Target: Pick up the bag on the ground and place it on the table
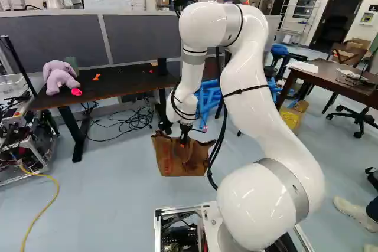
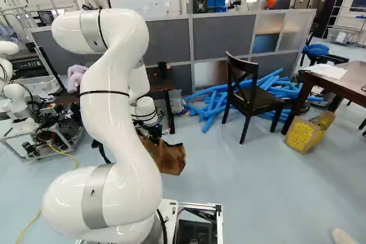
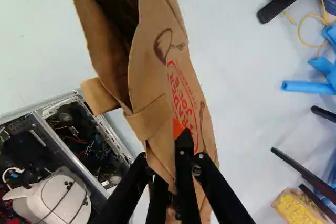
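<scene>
So, starting at the left of the left base view, the long dark table [image 1: 133,79] holds a purple soft toy [image 1: 59,76] and a small orange thing [image 1: 96,77], but no bag. Next, near the middle, the brown paper bag [image 1: 177,156] hangs under the white arm [image 1: 263,81]. The jaws are pinched on the bag near its top, and it looks to be up off the floor [image 1: 118,205]. That makes the picking-up part look done. The bag is lower than the dark table and apart from it, so the putting-down part is left: go higher, go across, set it down, let go. Over at the right is a brown table [image 1: 322,77] too, and I can't tell which one is meant.
</scene>
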